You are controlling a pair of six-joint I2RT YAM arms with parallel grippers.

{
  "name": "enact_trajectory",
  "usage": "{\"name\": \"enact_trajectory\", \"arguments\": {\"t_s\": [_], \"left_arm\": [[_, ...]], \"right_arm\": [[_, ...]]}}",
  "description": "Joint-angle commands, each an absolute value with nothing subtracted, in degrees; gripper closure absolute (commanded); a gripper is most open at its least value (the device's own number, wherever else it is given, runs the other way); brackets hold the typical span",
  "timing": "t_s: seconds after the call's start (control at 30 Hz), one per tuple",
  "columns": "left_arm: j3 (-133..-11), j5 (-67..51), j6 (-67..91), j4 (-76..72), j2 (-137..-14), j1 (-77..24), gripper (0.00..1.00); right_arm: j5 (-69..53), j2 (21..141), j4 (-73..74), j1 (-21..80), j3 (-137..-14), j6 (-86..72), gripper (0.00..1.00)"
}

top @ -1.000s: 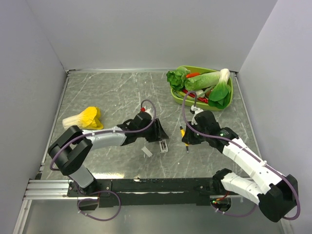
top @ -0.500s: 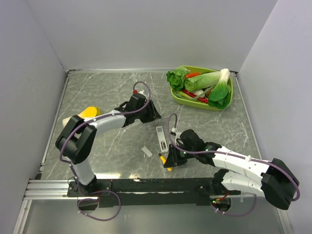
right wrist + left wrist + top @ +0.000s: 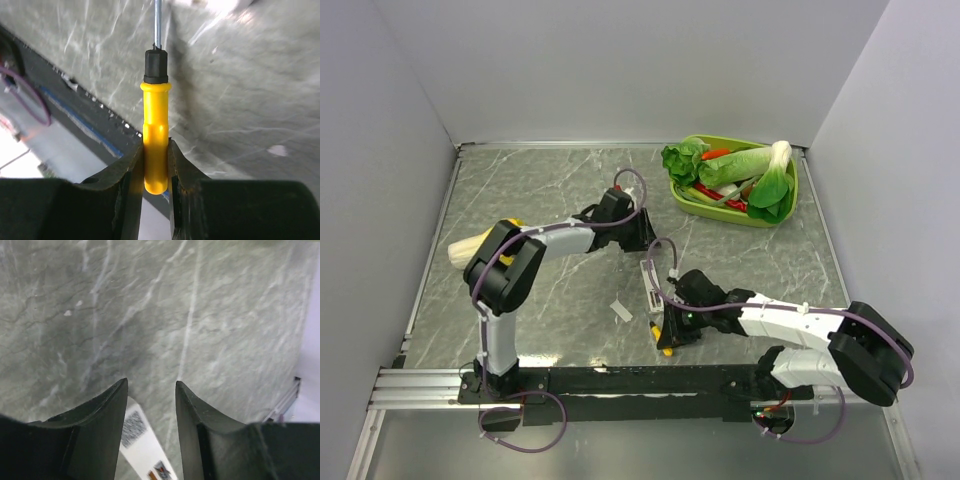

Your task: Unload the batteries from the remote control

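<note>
The white remote control (image 3: 648,284) lies back up in the middle of the table, with a dark patch in its long recess. Its labelled end shows low in the left wrist view (image 3: 141,444), where a small dark and reddish patch (image 3: 158,472) may be a battery; I cannot tell. My left gripper (image 3: 636,238) is open and empty just beyond the remote's far end (image 3: 150,386). My right gripper (image 3: 669,331) is shut on the yellow-handled screwdriver (image 3: 155,150), near the remote's near end. The screwdriver's metal shaft (image 3: 157,22) points away from the gripper.
A small flat white cover piece (image 3: 620,309) lies left of the remote. A green tray (image 3: 790,205) of vegetables stands at the back right. A yellow and white vegetable (image 3: 463,249) lies at the left behind the left arm. The black base rail (image 3: 620,380) runs along the front.
The left gripper has drawn back from the remote to just beyond its far end. The right gripper has swung from right of the remote to its near end, still holding the screwdriver.
</note>
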State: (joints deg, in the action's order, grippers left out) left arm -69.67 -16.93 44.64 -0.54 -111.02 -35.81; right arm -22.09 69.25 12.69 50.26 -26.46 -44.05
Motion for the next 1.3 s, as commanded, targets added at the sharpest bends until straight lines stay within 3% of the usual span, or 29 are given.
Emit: {"name": "enact_trajectory", "arguments": {"t_s": [0.0,0.33,0.73,1.07,1.27], "left_arm": [[-72.24,-17.93,42.8,-0.18,-113.81,-36.04,0.52],[-67.95,-12.57,42.01,4.83,-111.9,-36.04,0.55],[-51.86,-22.76,47.98,-7.11,-102.58,-37.44,0.62],[-48.43,-23.82,50.8,-11.51,-98.44,-39.9,0.62],[-48.52,-18.64,51.32,-9.05,-88.35,-39.11,0.54]], "right_arm": [[-13.11,69.43,20.02,50.36,-31.01,-44.12,1.0],[-7.38,71.45,23.12,45.09,-33.13,-38.94,1.0],[-4.76,71.19,29.61,39.55,-37.88,-30.06,1.0],[0.78,63.46,42.53,38.67,-44.46,-23.83,1.0],[-7.55,60.22,39.47,38.32,-46.76,-17.42,1.0]]}}
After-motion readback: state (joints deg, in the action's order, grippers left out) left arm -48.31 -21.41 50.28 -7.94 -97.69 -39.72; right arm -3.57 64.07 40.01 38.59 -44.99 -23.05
